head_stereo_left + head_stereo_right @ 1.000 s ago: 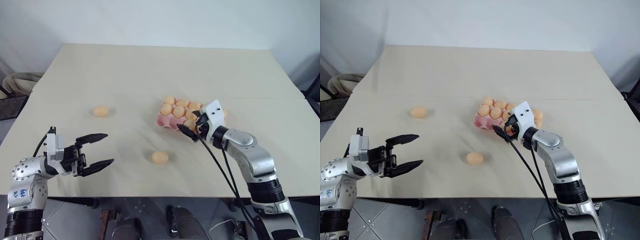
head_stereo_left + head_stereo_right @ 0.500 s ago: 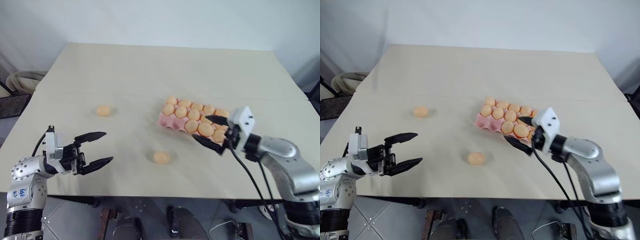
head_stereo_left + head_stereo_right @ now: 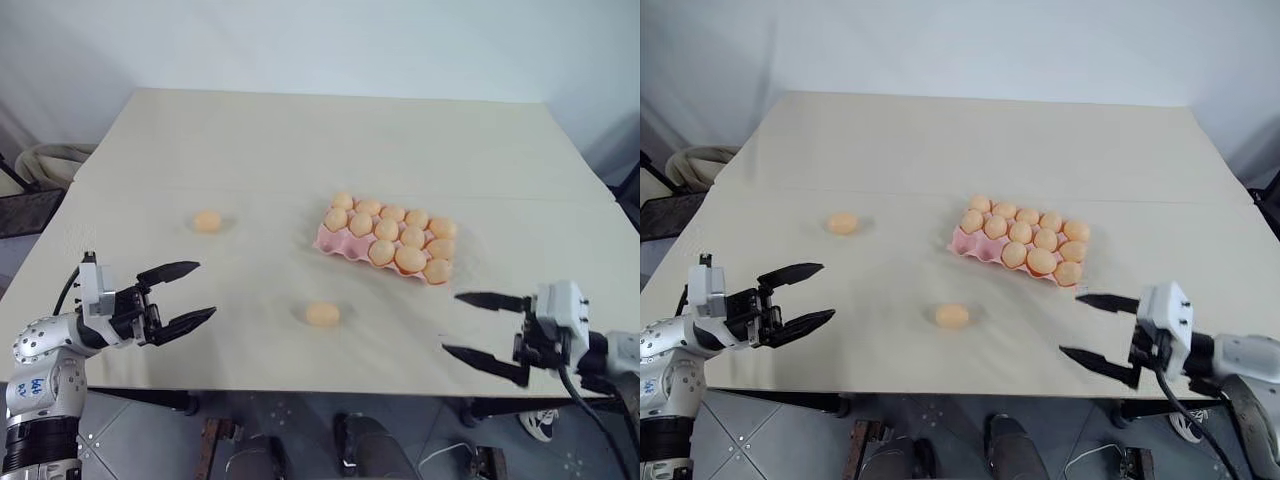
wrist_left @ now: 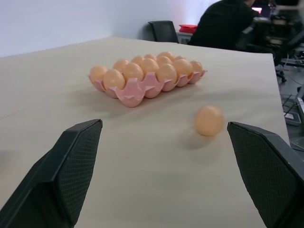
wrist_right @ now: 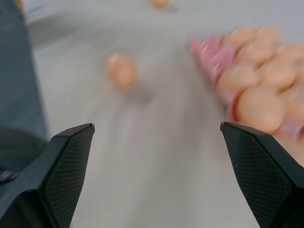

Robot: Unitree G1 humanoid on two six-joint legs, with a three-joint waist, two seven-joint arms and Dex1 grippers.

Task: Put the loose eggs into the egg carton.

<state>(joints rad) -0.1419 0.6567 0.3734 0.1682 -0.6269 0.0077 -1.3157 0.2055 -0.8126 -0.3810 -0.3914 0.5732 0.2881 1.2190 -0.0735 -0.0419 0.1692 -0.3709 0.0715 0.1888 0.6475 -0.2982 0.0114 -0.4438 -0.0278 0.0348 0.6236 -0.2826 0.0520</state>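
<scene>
My left tool (image 3: 183, 297) is spread wide and empty over the near left edge of the table (image 3: 300, 150). My right tool (image 3: 489, 332) is also spread wide and empty, at the near right edge. Between them nothing blocks the way. One loose egg (image 3: 322, 314) lies near the front middle, at about 3 o'clock from my left tool. The pink egg carton (image 3: 388, 239), nearly full of eggs, sits at 11 o'clock from my right tool, apart from it. A second loose egg (image 3: 207, 221) lies at 12 o'clock from my left tool. The table is pale beige; a pale wall is behind. In the left wrist view a person (image 4: 223, 23) sits behind.
</scene>
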